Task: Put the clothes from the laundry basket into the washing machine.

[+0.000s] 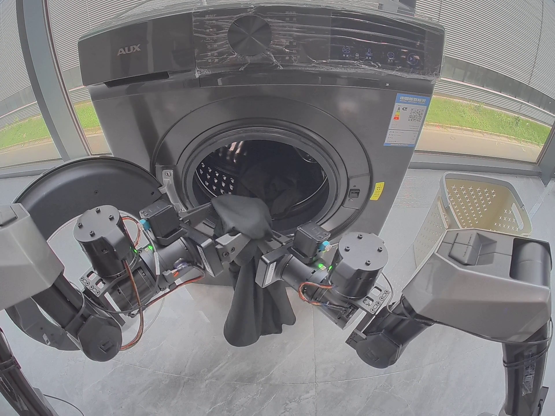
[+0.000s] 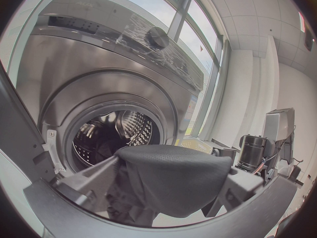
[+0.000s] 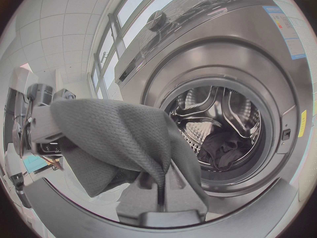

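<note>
- The washing machine (image 1: 260,105) fills the upper middle of the head view. It is a dark grey front loader with 1 round dial (image 1: 250,34) at the top centre of its panel.
- Its round door (image 1: 87,189) stands swung open at the left of the frame, leaving the drum mouth (image 1: 263,174) uncovered.
- A dark garment (image 1: 245,218) hangs in front of the lower rim of the drum mouth, held up between the 2 grippers. Its top is bunched against the opening and its long tail drops straight down to just above the tiled floor (image 1: 231,377).
- The left gripper (image 2: 168,169) comes in from the left of centre in the head view. In the left wrist view its 2 fingers (image 2: 92,179) stand wide apart, and the garment bulges in the gap and over them.
- The right gripper (image 3: 161,185) comes in from the right of centre, facing the left one. Its fingers are pressed together, with a fold of the garment pinched between them.
- More dark clothes (image 3: 224,149) lie in a heap at the bottom of the drum, well inside the rim.
- The laundry basket (image 1: 483,203), pale and perforated, stands on the floor at the right of the head view, beside the machine's right side. Its inside is partly hidden by the right arm.
- A blue-and-white label (image 1: 407,119) sits at the upper right of the machine's front, with a small yellow sticker (image 1: 377,190) below it.
</note>
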Motion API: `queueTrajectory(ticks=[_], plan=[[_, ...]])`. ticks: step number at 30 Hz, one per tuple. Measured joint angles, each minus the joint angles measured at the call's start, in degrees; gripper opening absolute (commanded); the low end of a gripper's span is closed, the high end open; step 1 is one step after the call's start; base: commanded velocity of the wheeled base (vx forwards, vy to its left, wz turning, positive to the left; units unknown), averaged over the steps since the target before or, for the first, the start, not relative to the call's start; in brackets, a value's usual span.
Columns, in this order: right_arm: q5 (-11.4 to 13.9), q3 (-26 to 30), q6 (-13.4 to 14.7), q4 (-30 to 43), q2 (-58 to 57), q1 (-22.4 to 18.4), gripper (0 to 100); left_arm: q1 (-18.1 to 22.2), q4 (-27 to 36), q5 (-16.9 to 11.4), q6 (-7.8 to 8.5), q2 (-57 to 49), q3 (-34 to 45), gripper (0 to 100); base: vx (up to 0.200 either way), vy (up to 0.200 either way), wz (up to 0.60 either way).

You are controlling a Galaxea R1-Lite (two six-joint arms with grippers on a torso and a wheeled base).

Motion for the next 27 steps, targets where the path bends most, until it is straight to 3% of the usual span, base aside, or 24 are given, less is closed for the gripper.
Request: queueTrajectory(ticks=[8,27], plan=[[-0.3,2.6,1.2,-0.1,-3.6,-2.2,0,5.8,-0.1,-0.3,-4.05,-1.2,-2.4,100,0.0,0.0,0.0],[-0.5,2.9,2.0,-0.8,-6.8,-2.8,0,9.2,-0.1,-1.3,-3.41,7.9,-1.5,100,0.0,0.0,0.0]])
